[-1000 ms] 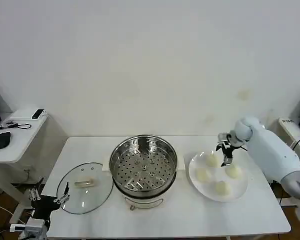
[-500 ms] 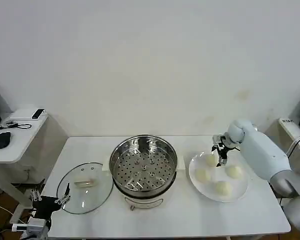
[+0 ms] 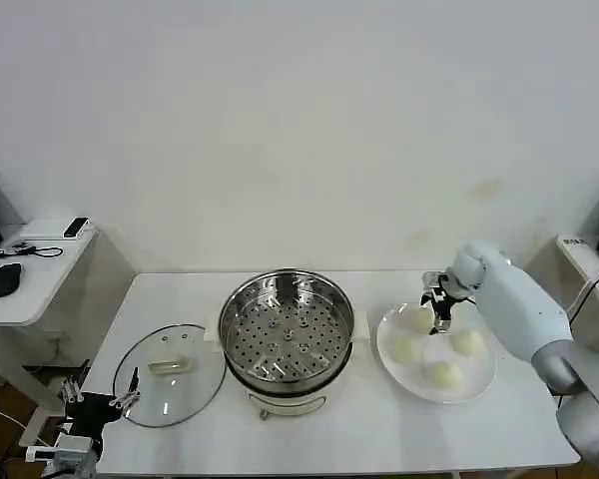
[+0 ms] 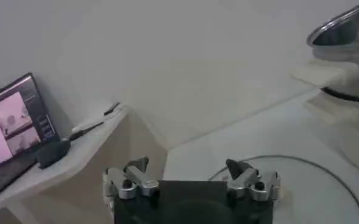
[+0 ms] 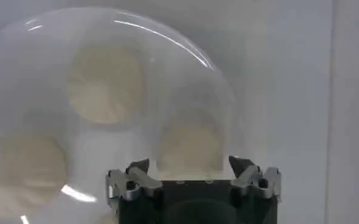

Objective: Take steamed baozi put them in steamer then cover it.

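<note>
Sitting on a white plate (image 3: 479,384) at the right of the white table (image 3: 379,439) are four steamed baozi (image 3: 442,374), smooth, round and cream-white. The right gripper (image 3: 438,309) hangs just over the far-left bun (image 5: 190,146), its fingers spread wide to either side of it and holding nothing. At mid-table stands the steamer (image 3: 287,329), a shiny perforated steel basket on a white base, with nothing in it. The cover (image 3: 169,373), clear glass with a pale handle, lies flat to its left. The left gripper (image 3: 98,391) waits low by the table's left edge, fingers wide apart. Behind is a plain white wall; a side desk (image 3: 25,269) stands at left.
</note>
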Controlling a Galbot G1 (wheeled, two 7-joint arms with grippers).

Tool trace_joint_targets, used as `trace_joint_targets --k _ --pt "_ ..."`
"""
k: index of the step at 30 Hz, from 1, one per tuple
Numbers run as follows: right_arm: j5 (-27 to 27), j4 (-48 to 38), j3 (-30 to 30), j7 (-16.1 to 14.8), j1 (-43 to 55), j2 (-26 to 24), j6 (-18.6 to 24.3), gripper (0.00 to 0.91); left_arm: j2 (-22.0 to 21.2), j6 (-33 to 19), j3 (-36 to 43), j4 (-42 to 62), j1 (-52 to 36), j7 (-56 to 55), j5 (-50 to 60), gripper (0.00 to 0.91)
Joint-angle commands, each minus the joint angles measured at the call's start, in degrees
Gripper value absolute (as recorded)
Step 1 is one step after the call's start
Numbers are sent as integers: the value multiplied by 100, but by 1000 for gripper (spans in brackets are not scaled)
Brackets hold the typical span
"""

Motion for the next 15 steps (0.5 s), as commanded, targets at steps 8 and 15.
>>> trace_joint_targets --k 8,15 --pt "-17 -74 39 22 11 4 20 665 -14 2 12 17 0 -6 13 907" --pt "64 86 119 17 43 -111 -17 665 -27 4 29 6 -10 -12 23 907"
